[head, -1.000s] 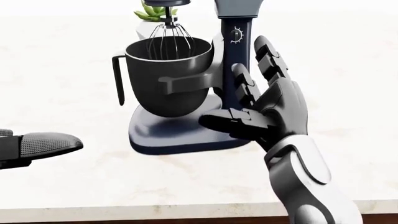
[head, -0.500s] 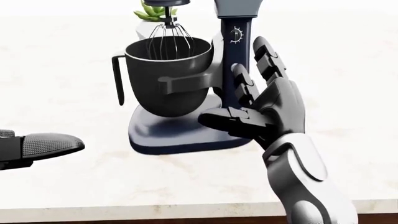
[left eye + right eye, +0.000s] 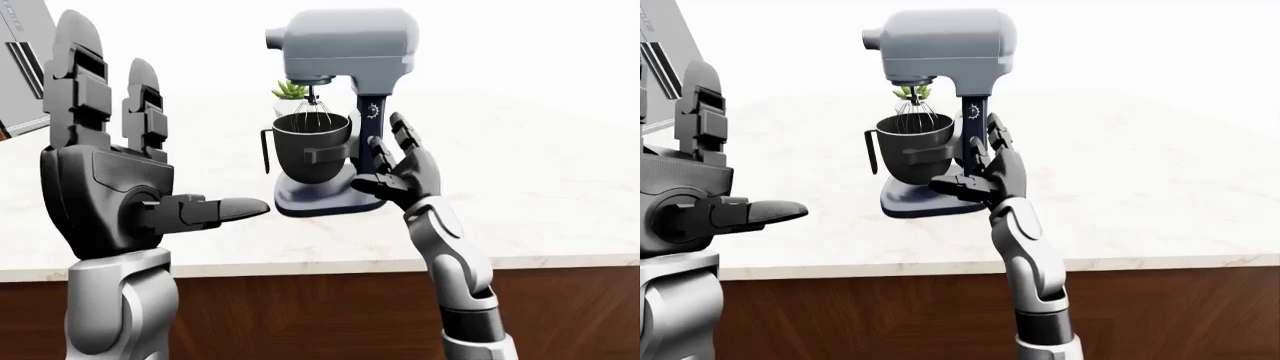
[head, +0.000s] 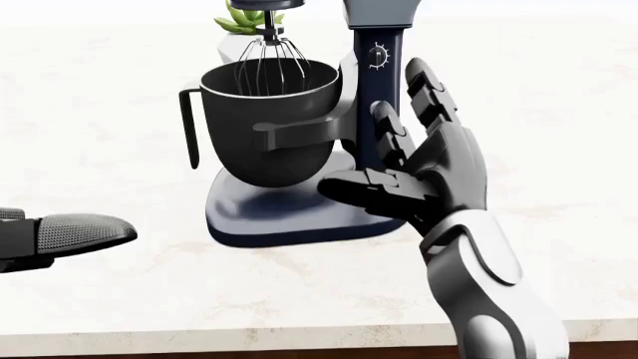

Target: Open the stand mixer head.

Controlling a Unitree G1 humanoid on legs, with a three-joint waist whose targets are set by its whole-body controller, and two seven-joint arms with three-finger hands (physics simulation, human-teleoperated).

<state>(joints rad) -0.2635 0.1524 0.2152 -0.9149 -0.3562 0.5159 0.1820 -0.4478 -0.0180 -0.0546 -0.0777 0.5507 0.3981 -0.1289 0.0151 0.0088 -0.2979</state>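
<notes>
With the right hand [image 4: 413,176] spread open and empty low beside the stand mixer [image 3: 345,112] column, pushing there might shove it across the desk [image 3: 560,187] rather than tilt the head [image 3: 345,45].

Little changed over the second — the right hand [image 4: 419,168] crept slightly toward the left of the head view, its thumb [image 4: 364,191] sliding further over the mixer's base [image 4: 269,217], fingers spread open as before.
</notes>
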